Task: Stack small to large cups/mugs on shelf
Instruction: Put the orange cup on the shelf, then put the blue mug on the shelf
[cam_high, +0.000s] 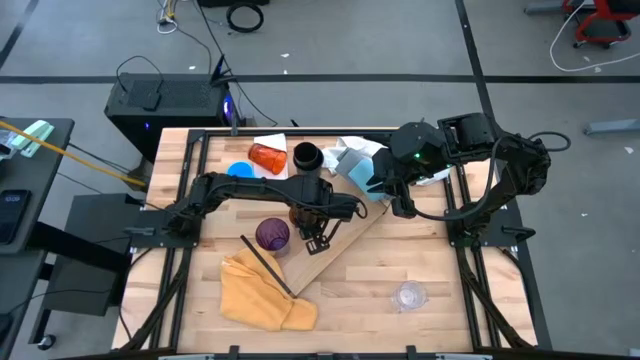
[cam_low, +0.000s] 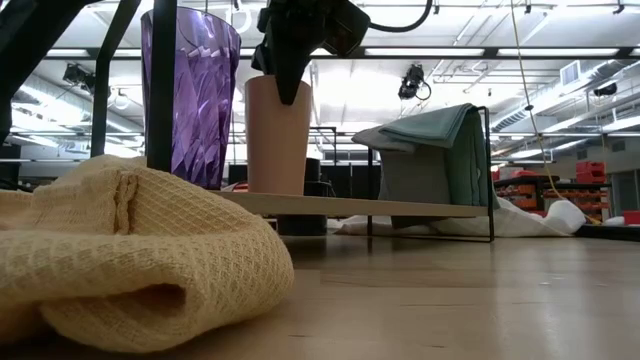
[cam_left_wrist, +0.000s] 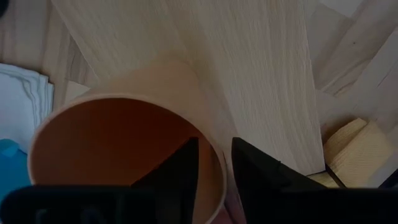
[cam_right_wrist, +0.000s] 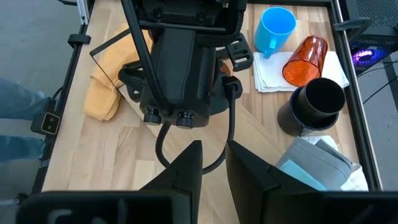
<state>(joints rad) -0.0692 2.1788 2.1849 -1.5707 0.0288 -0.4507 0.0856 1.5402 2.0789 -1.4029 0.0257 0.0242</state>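
Note:
A small orange cup (cam_left_wrist: 118, 143) stands upright on the pale wooden shelf board (cam_high: 345, 235), beside a translucent purple cup (cam_high: 272, 235) that also stands on the board. My left gripper (cam_left_wrist: 214, 168) is part open at the orange cup from above. In the low view the orange cup (cam_low: 278, 135) stands right of the purple cup (cam_low: 190, 100). A blue mug (cam_right_wrist: 273, 28), a red-orange tumbler (cam_right_wrist: 305, 59) lying on its side and a black mug (cam_right_wrist: 314, 102) are at the table's far side. My right gripper (cam_right_wrist: 214, 155) is part open and empty, above the table right of the board. My left gripper has the orange cup's rim between its open fingers, one finger (cam_left_wrist: 180, 168) inside the cup and one (cam_left_wrist: 255, 168) outside its wall. The fingers come from above, pointing down. The cup stands upright with its base on the board (cam_low: 400, 207).
A yellow waffle cloth (cam_high: 265, 290) lies at the near left, with a thin black rod (cam_high: 262, 262) across it. A small clear cup (cam_high: 408, 295) sits at the near right. A grey-green cloth hangs over a wire rack (cam_low: 430, 150) at the far side. A white napkin (cam_right_wrist: 267, 71) lies under the tumbler.

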